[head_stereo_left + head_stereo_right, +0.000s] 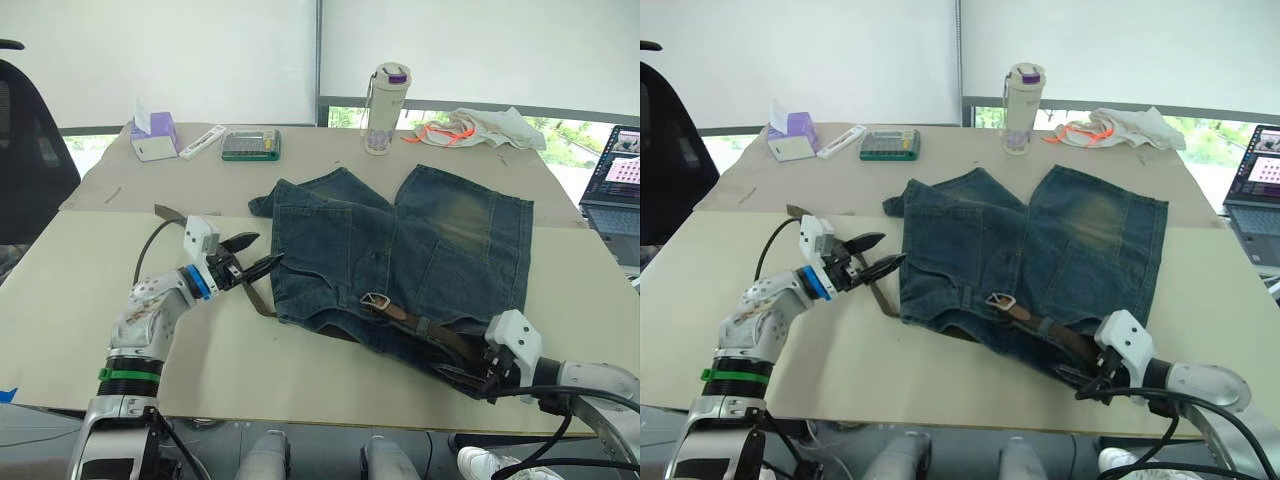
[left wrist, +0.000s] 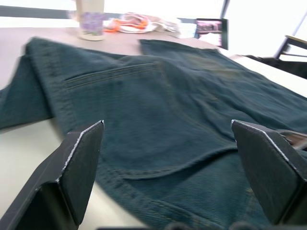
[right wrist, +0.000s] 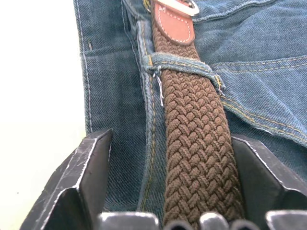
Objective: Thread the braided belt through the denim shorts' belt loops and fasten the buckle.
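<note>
Close to the near edge of the table (image 1: 90,330), the right gripper (image 1: 487,377) is seen at the waistband of the denim shorts (image 1: 420,250). Its two black fingers (image 3: 86,177) are spread apart, and the braided belt (image 3: 196,143) runs between them without being squeezed. In the right wrist view, the brown belt is passed under one of the belt loops (image 3: 184,64), and a tan leather end sits just past that loop. A little farther along the waistband, the silver buckle (image 1: 376,301) is laid on the denim. On the left side, the left gripper (image 1: 252,255) is held just beside the shorts' edge, with its fingers (image 2: 79,163) wide open and nothing in them. Another bit of the belt is looped on the table under that gripper. Farther back, a bottle (image 1: 385,110), a white cloth with orange cord (image 1: 480,128), a tissue box (image 1: 153,135) and a green case with a clear lid are set on the table. At the far right, a laptop (image 1: 615,190) is seen.
</note>
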